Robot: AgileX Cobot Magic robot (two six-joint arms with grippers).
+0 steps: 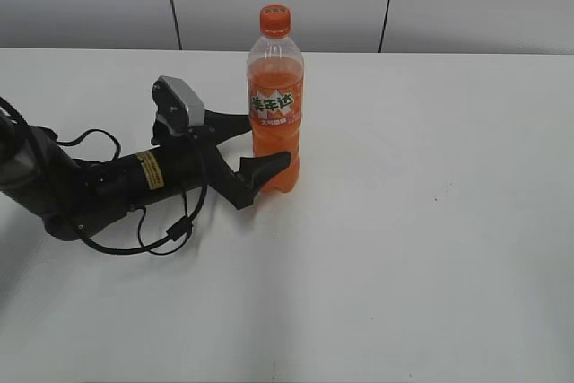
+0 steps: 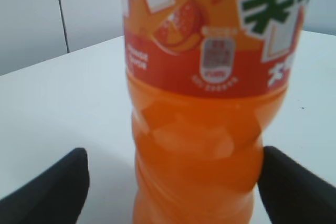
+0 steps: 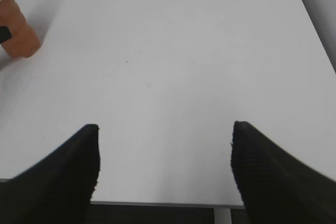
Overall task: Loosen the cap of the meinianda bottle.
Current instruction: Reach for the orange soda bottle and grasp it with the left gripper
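The meinianda bottle (image 1: pixel 275 105) stands upright on the white counter (image 1: pixel 430 221), just above the middle of the exterior frame, its orange cap (image 1: pixel 274 20) on top. The left tool (image 1: pixel 260 145) lies low at centre left, jaws apart on either side of the bottle's lower body (contact seems absent, though the wrist view is blurred). The right tool (image 3: pixel 165 171) is spread over bare counter.

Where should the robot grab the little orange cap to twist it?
Probably around the cap's ribbed side, coming down from above. It sits on top of the upright bottle with nothing over it. The free right gripper could take it, while the left gripper straddles the bottle's waist.
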